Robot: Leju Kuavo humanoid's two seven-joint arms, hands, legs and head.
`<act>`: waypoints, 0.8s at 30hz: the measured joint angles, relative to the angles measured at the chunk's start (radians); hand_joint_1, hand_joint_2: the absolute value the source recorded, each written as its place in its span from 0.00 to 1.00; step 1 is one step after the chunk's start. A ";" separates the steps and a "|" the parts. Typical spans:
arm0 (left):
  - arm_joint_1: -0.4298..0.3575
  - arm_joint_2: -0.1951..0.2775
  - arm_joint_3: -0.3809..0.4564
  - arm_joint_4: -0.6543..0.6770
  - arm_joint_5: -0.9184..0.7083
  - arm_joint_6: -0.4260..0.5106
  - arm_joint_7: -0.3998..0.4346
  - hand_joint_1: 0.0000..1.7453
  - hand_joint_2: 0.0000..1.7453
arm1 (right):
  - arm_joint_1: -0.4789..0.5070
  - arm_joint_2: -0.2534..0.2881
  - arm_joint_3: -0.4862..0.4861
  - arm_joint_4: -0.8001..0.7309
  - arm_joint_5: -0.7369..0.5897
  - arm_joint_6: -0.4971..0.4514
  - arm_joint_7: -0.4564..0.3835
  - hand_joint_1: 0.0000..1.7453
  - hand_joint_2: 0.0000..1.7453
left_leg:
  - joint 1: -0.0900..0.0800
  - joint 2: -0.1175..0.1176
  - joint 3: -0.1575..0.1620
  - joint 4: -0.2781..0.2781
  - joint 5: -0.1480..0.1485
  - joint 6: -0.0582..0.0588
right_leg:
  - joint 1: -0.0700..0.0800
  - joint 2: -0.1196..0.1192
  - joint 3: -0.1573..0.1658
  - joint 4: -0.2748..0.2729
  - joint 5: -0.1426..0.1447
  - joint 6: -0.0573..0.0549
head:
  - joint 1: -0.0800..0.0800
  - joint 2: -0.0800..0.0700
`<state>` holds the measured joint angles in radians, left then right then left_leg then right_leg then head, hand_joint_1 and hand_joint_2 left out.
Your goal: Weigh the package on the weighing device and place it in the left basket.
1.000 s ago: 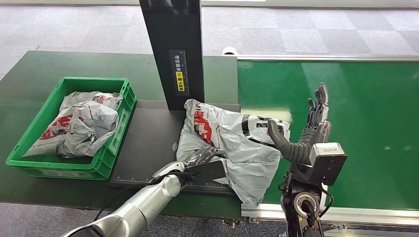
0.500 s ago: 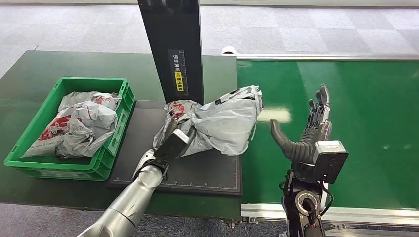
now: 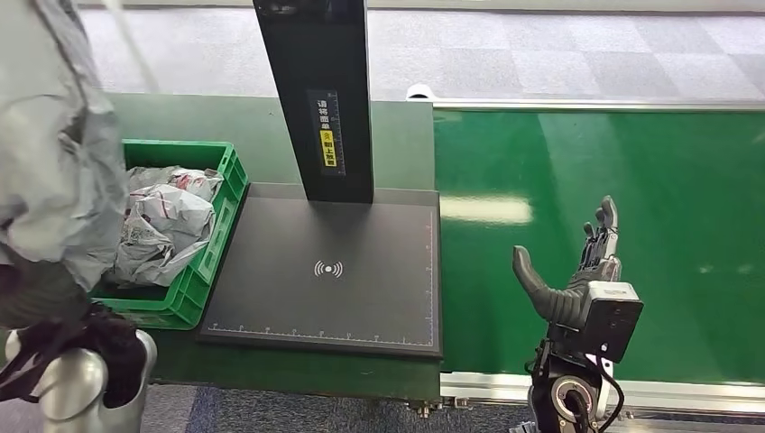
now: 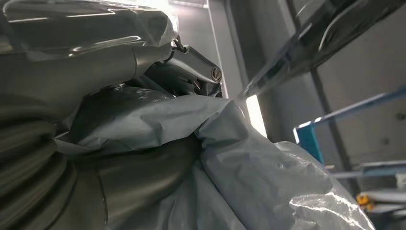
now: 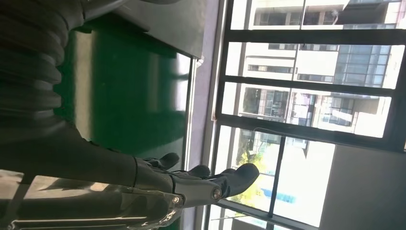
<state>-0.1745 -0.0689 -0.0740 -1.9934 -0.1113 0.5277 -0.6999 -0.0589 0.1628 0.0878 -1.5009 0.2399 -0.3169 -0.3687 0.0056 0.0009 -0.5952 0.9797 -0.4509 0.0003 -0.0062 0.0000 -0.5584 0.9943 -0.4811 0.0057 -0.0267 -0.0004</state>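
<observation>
The grey plastic package (image 3: 54, 153) hangs close in front of the head camera at the far left, lifted high over the near end of the green basket (image 3: 206, 262). My left hand (image 3: 86, 347) grips it from below; in the left wrist view the crumpled grey package (image 4: 249, 167) is bunched between the thumb and the fingers (image 4: 191, 67). The black weighing plate (image 3: 325, 271) lies bare. My right hand (image 3: 577, 280) stands upright over the green belt, fingers apart (image 5: 210, 184), holding nothing.
Several grey and red bags (image 3: 167, 221) lie in the basket. The scale's black post (image 3: 316, 90) rises at the back of the plate. The green conveyor belt (image 3: 668, 180) stretches to the right, with its metal edge rail (image 3: 487, 388) at the front.
My left hand has lifted the package off the weighing plate and swung it left and up, over the basket's near end. The right hand has dropped slightly and stayed open.
</observation>
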 joint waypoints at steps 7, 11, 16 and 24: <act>-0.034 -0.001 0.306 0.060 0.123 -0.061 0.002 1.00 1.00 | 0.050 -0.006 -0.025 0.011 -0.005 -0.004 0.001 0.00 1.00 | 0.000 0.000 0.002 0.000 0.000 0.000 | 0.000 0.000 0.001 0.000 0.000 0.000 | 0.000 0.000; -0.127 0.047 0.422 0.297 -0.001 -0.011 0.038 1.00 1.00 | 0.061 -0.009 -0.022 0.020 -0.016 -0.004 0.003 0.00 1.00 | 0.001 0.000 0.004 0.000 0.001 0.000 | 0.000 0.000 0.002 0.000 0.000 0.000 | 0.000 0.000; -0.278 0.134 0.424 0.725 -0.278 -0.033 0.181 1.00 1.00 | 0.064 -0.011 -0.014 0.028 -0.017 0.000 0.018 0.00 1.00 | 0.001 0.000 0.005 0.000 0.001 -0.001 | 0.000 0.000 0.003 0.001 0.001 -0.001 | 0.000 0.000; -0.461 0.211 0.319 1.233 -0.515 -0.043 0.299 1.00 1.00 | 0.055 -0.009 -0.003 0.040 0.002 0.022 0.046 0.00 1.00 | 0.000 0.001 0.005 0.000 0.001 0.000 | 0.000 0.001 0.003 0.001 0.002 -0.001 | 0.001 0.000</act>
<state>-0.6356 0.1420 0.2451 -0.7604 -0.6264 0.4845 -0.4011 -0.0039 0.1540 0.0847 -1.4605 0.2414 -0.2947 -0.3227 0.0059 0.0022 -0.5906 0.9800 -0.4499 0.0000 -0.0063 0.0009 -0.5552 0.9948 -0.4792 0.0048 -0.0261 -0.0004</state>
